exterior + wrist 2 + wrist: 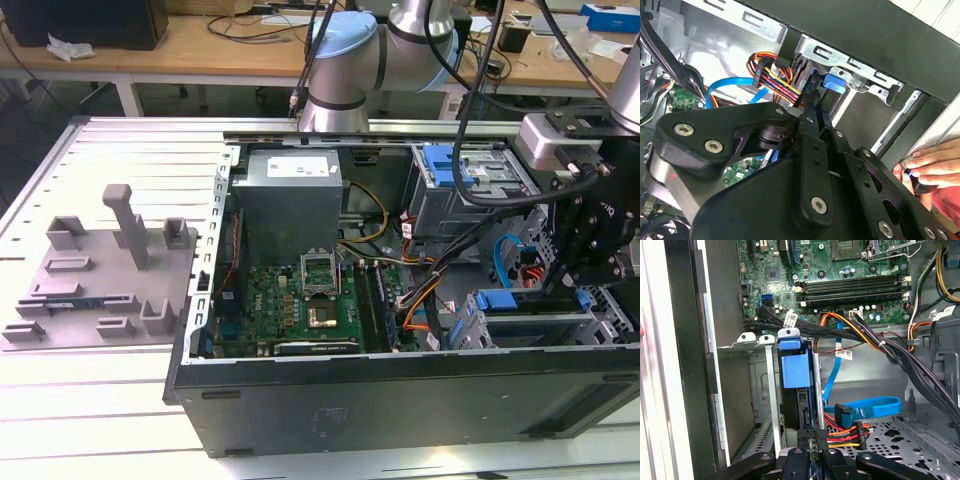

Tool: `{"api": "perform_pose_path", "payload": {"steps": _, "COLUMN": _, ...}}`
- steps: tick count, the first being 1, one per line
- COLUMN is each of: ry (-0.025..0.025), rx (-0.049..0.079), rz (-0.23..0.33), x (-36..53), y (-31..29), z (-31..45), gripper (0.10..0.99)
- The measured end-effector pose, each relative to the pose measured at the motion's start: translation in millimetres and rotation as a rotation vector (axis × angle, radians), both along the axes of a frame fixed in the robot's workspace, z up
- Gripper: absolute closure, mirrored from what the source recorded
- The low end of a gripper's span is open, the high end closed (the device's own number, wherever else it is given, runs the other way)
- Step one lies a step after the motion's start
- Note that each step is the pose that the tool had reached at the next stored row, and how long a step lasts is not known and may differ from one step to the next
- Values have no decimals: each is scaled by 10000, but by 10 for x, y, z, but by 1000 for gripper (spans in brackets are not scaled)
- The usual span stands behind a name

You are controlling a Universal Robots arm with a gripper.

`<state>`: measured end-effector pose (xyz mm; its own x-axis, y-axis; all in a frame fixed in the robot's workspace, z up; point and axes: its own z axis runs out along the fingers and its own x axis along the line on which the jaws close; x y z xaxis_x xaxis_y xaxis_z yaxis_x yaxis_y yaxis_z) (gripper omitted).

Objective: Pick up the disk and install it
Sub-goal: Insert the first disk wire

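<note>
Inside, the gripper (812,450) is clamping its jaws on the disk (796,371), whose blue bracket is standing edge-up in the drive bay (771,390) at the open computer case's (400,385) front corner. Orange and red power wires (847,432) are lying just beside it. A person's hands are holding a small dark device beside the case.

- A robotics lab or electronics workshop.
- An open computer case (400,300) lies on a white slatted metal surface (120,160), with a robot arm (380,50) mounted behind it.
- Wooden benches (210,50) at the back carry cables and boxes.
- A grey fixture plate (100,280) sits beside the case.
</note>
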<state>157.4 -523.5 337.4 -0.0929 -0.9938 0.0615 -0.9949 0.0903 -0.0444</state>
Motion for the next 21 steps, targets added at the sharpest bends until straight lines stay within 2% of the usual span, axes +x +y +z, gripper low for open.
{"api": "perform_pose_path", "payload": {"steps": 19, "ry": 1, "rx": 5, "rz": 0, "x": 0, "y": -11, "z": -26, "gripper": 918}}
{"api": "perform_pose_path", "payload": {"steps": 21, "ry": 3, "rx": 23, "rz": -1, "x": -1, "y": -10, "z": -6, "gripper": 918}}
